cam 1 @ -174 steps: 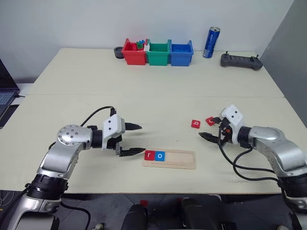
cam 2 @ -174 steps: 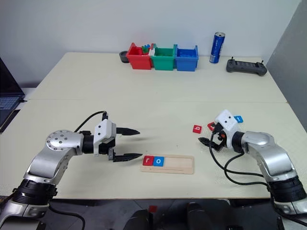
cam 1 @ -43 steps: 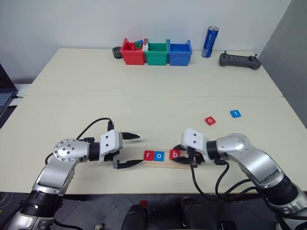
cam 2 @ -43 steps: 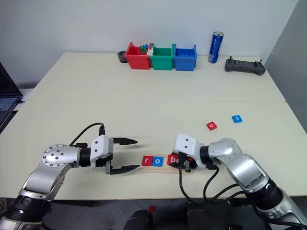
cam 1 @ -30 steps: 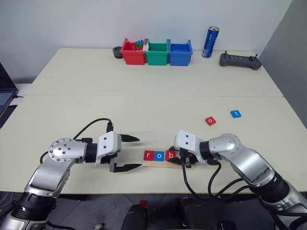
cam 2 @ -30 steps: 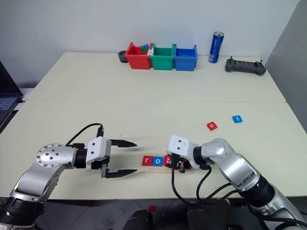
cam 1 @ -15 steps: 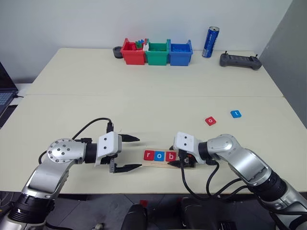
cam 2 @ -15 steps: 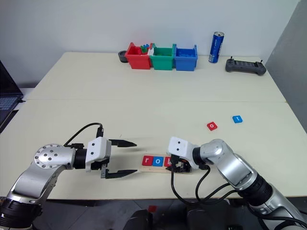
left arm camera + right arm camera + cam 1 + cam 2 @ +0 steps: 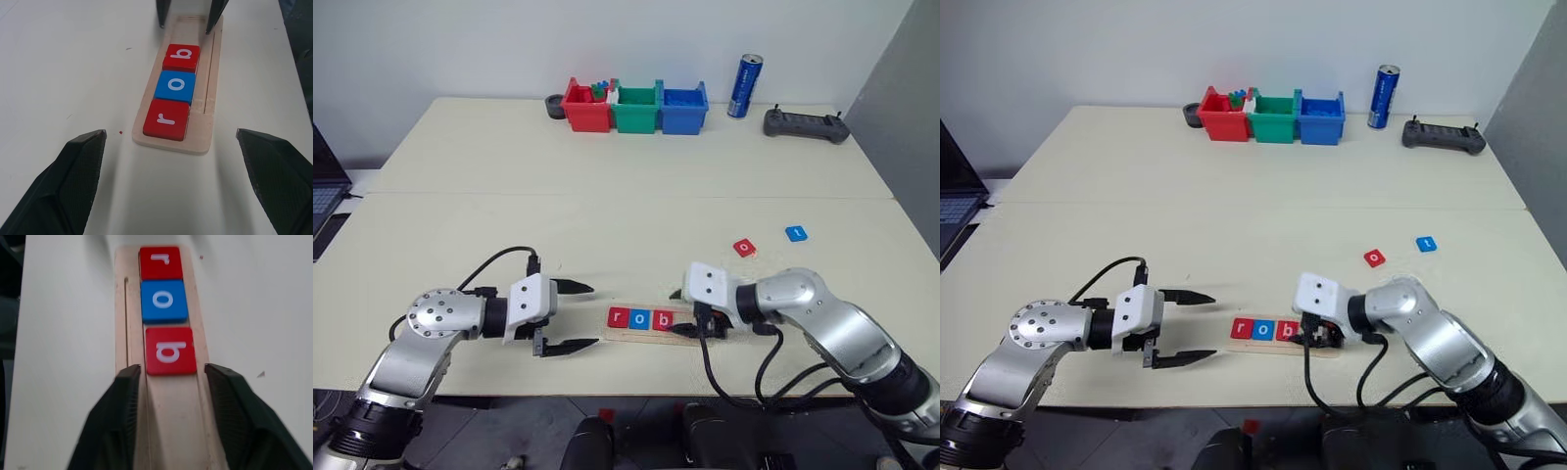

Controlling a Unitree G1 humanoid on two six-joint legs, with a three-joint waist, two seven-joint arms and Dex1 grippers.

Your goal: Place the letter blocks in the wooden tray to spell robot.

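**Three tiles seated, two still loose on the worktop**

The wooden tray (image 9: 658, 323) lies in the lower centre of the head view, near the front edge of the pale worktop (image 9: 607, 176). In its groove sit three letter blocks in a close row: red "r" (image 9: 617, 317), blue "o" (image 9: 639, 318) and red "b" (image 9: 662, 319). The rest of the tray, toward the right of the frame, is bare wood.

The right pincer (image 9: 168, 374) sits low over that bare part, its black fingers (image 9: 124, 396) parted about as wide as the tray and straddling it just behind the "b" block; nothing is gripped between them. The left pincer (image 9: 570, 316) hovers just left of the tray's end, spread wide and empty.

Two more tiles lie flat at centre right, well apart from the tray: a red one (image 9: 744, 247) and, further right, a blue one (image 9: 794, 233).

Along the top of the frame stand red, green and blue bins (image 9: 634, 107), a blue can (image 9: 743, 85) and a dark controller (image 9: 806, 123).
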